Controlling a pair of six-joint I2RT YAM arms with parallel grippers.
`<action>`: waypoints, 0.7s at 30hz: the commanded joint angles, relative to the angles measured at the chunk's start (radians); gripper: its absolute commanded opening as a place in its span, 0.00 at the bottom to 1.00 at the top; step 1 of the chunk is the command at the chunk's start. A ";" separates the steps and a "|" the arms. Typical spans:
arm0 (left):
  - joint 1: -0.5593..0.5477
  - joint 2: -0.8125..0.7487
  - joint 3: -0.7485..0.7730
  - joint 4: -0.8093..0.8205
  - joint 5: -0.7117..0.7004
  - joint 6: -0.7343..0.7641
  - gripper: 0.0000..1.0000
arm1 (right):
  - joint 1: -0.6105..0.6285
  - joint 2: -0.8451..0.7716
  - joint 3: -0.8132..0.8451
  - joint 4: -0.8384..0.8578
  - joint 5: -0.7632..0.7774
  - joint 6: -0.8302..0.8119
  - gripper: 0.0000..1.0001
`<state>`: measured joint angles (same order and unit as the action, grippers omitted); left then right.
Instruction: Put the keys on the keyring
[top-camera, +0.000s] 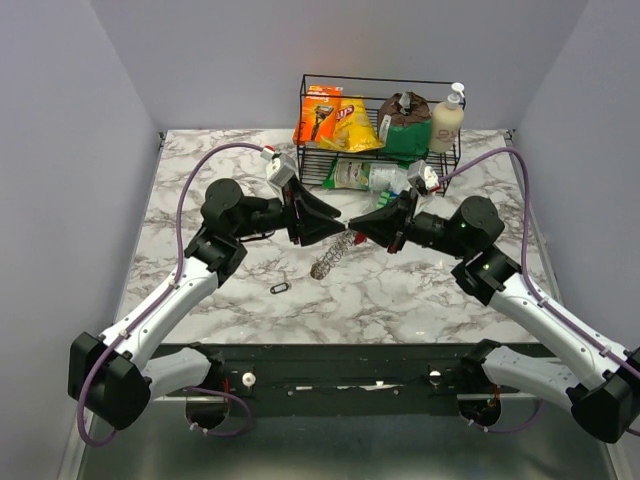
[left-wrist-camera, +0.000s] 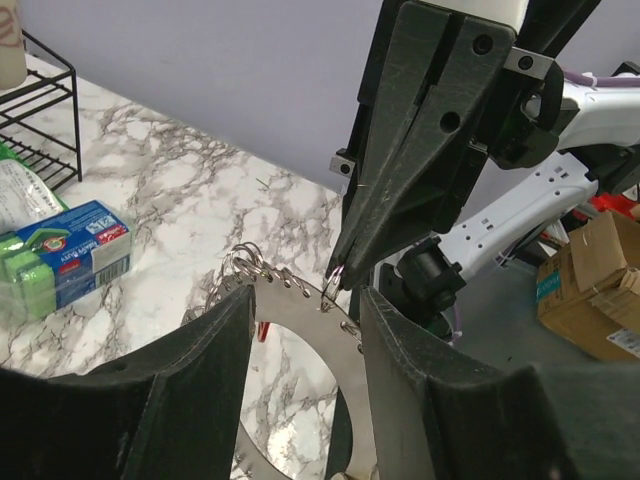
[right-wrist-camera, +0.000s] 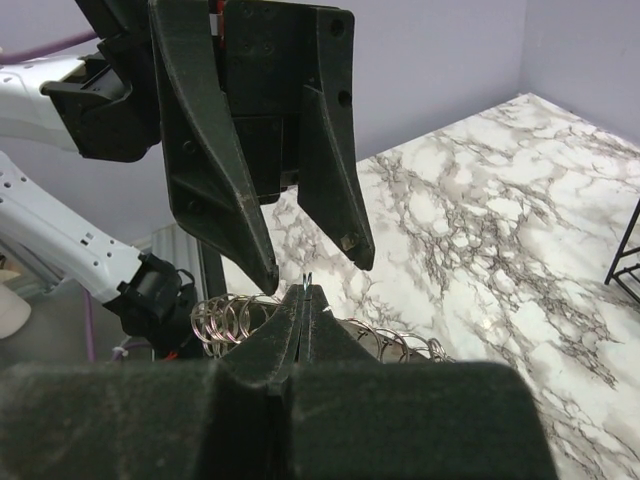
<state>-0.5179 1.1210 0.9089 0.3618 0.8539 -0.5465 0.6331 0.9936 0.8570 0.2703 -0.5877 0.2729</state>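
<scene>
Top view high behind, looking down, close wrist views facing each other, sharing the keyring

My left arm rises from its base at 7 o'clock, bends at the elbow and points its wrist towards 3 o'clock; my right arm rises from 5 o'clock and points its wrist towards 9 o'clock; the two grippers meet tip to tip above mid-table; my left gripper has its fingers parted, one on either side of the other's tip; my right gripper is pressed closed, pinching the keyring at its very tip.
</scene>
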 joint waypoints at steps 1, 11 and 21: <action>-0.010 -0.001 0.010 0.039 0.037 0.008 0.51 | -0.004 -0.026 -0.010 0.067 0.015 0.017 0.01; -0.021 0.006 0.013 0.054 0.054 0.008 0.40 | -0.004 -0.044 -0.026 0.069 0.026 0.014 0.01; -0.047 0.036 0.035 0.002 0.051 0.043 0.37 | -0.004 -0.052 -0.033 0.075 0.022 0.018 0.01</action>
<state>-0.5526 1.1439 0.9089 0.3763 0.8795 -0.5282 0.6327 0.9703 0.8253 0.2836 -0.5804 0.2806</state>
